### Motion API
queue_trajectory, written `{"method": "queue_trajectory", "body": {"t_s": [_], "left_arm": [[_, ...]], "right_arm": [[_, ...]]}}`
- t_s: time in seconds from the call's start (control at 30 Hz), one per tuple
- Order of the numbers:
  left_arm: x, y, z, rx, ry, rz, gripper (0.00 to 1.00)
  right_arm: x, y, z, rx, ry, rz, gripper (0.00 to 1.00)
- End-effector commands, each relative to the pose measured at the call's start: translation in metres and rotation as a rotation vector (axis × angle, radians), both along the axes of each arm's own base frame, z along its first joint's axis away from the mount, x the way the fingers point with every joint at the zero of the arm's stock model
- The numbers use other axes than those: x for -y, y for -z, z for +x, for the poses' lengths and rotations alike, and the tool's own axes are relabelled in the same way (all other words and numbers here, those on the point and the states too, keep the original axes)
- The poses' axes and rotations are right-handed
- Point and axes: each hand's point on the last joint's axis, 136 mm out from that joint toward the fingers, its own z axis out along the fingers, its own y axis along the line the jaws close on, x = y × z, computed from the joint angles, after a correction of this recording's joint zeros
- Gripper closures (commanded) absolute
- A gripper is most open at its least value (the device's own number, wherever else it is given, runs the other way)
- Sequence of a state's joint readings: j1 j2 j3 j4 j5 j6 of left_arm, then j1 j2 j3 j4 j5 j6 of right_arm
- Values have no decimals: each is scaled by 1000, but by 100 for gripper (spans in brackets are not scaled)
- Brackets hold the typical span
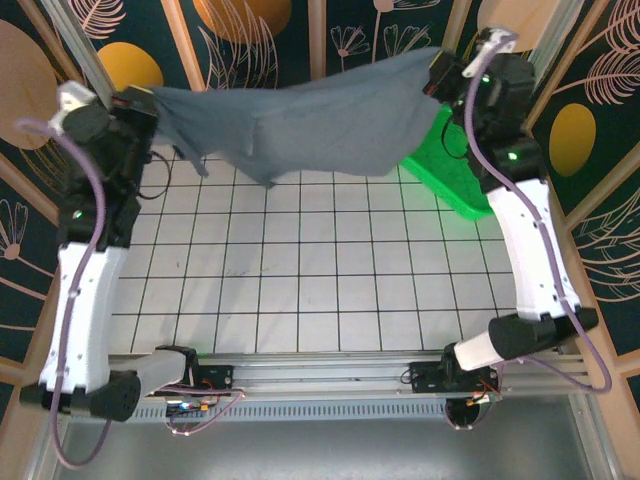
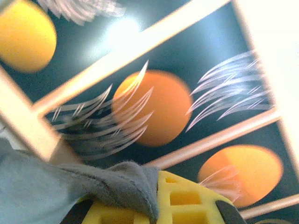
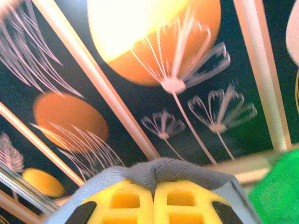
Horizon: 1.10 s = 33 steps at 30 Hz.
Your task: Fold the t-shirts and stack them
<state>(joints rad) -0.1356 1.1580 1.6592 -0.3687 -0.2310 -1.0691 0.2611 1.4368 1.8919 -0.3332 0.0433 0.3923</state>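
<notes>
A: Where was the shirt [image 1: 320, 120]?
B: We held it up in the air, across the top of the frame, above the table [image 1: 300, 270]. Our left gripper [image 1: 138, 100] pinched one end, upper left. Our right gripper [image 1: 442, 72] pinched the other end, upper right, near the basket [image 1: 455, 170].
A: Which step was that?
B: Spreading it out, we think. Next we had to lay it flat on the table, both ends going down together.

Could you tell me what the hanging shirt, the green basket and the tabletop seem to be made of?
The t-shirt looks like soft matte grey cloth: it sags and creases. The basket seems bright green plastic, judging by its vivid sheen. The tabletop looks like smooth white tile or a printed grid.
</notes>
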Motion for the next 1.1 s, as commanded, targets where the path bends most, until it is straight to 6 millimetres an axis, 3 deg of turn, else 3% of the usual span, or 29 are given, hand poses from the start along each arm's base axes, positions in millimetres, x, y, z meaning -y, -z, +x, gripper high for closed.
{"method": "queue_trajectory", "body": {"t_s": [0.0,0.1,0.2,0.3,0.47,0.57,0.63,0.77,0.87,0.97,1.07], "left_arm": [[-38,-37,-38,70,-194,29,100],[-42,-65,-52,114,-213,33,100],[-37,-70,-35,88,-192,41,100],[-31,-50,4,1,-153,35,100],[-33,8,84,-135,-21,-38,100],[-40,37,122,-184,37,-57,100],[-46,45,140,-185,77,-74,100],[-55,43,167,-136,196,-136,100],[-63,13,163,-50,239,-162,100],[-65,-31,138,24,232,-133,100],[-63,-49,104,28,203,-116,100]], "right_arm": [[18,-39,-20,132,52,78,100],[19,-59,-33,180,34,107,100],[10,-61,-27,176,-15,120,100],[-9,-51,-7,145,-96,136,100],[-42,-10,49,25,-210,163,100],[-60,11,81,-32,-266,168,100],[-66,17,99,-58,-285,161,100],[-63,5,120,-48,-288,170,100],[-46,-8,121,-18,-264,199,100],[-26,-14,110,-16,-202,195,100],[-4,-5,94,-42,-128,177,100]]}}
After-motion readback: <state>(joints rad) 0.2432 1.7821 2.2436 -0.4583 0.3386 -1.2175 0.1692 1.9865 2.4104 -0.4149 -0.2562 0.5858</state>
